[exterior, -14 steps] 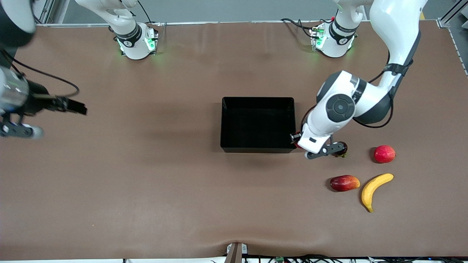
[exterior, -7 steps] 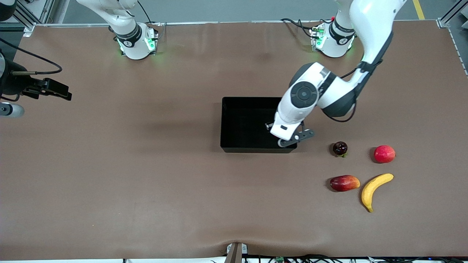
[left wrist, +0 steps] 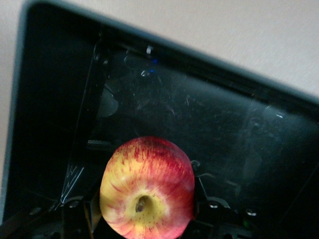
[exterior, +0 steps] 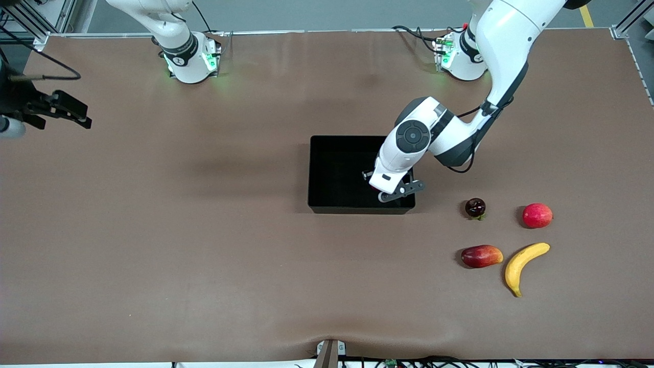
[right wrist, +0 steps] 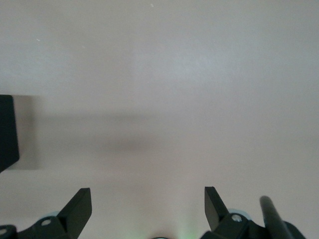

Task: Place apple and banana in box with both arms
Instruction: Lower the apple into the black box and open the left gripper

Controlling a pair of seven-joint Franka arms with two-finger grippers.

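The apple (left wrist: pixel 147 191), red with yellow streaks and a stem dimple, sits between the fingers of my left gripper (left wrist: pixel 145 209), which is shut on it. In the front view that gripper (exterior: pixel 389 192) hangs over the black box (exterior: pixel 327 139), above the corner toward the left arm's end, and the hand hides the apple. The box's glossy wall (left wrist: pixel 199 52) and bare floor lie below the apple. The yellow banana (exterior: pixel 523 266) lies on the table, nearer the front camera than the box. My right gripper (exterior: pixel 76 115) is open over bare table at the right arm's end, fingers (right wrist: pixel 79 209) wide apart with nothing between them.
Three other fruits lie beside the banana: a pinkish-red round one (exterior: pixel 537 215), an elongated red-yellow one (exterior: pixel 481 255) and a small dark one (exterior: pixel 475 207). A corner of the box (right wrist: pixel 7 129) shows in the right wrist view. Brown table mat lies all around.
My left arm has swung from beside the small dark fruit to over the box, carrying the apple. My right gripper has drifted toward the right arm's end of the table.
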